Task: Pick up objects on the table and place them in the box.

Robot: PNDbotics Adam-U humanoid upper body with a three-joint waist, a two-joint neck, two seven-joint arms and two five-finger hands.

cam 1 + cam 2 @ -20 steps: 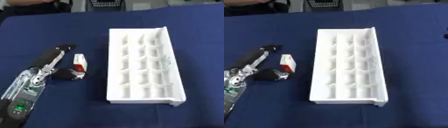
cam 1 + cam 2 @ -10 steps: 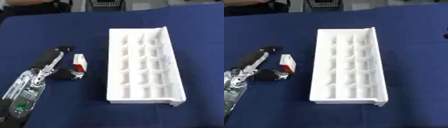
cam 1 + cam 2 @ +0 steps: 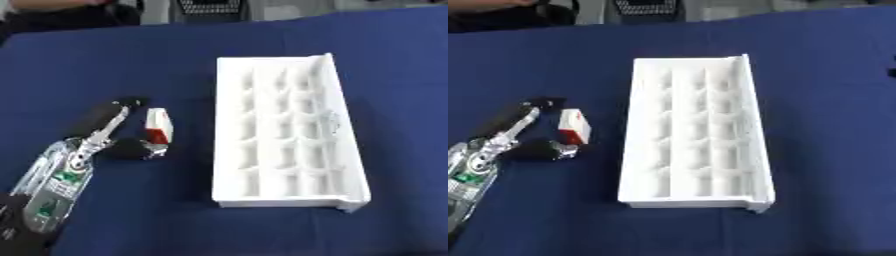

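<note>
A small white carton with a red end [image 3: 158, 125] lies flat on the blue cloth, left of the white compartment box [image 3: 339, 107]. My left hand [image 3: 77, 155] reaches in from the lower left. Its long black fingers [image 3: 109, 114] stretch straight toward the carton's far end. The thumb [image 3: 131, 149] sits at the carton's near, red end and seems to touch it. The hand is open and the carton rests on the cloth. The box's compartments hold nothing that I can see. My right hand shows in neither view.
The blue cloth [image 3: 824, 60] covers the whole table. The box has a raised wall along its right side [image 3: 750, 100]. Dark chairs and a basket stand beyond the far edge. A small dark shape [image 3: 892, 73] shows at the right border.
</note>
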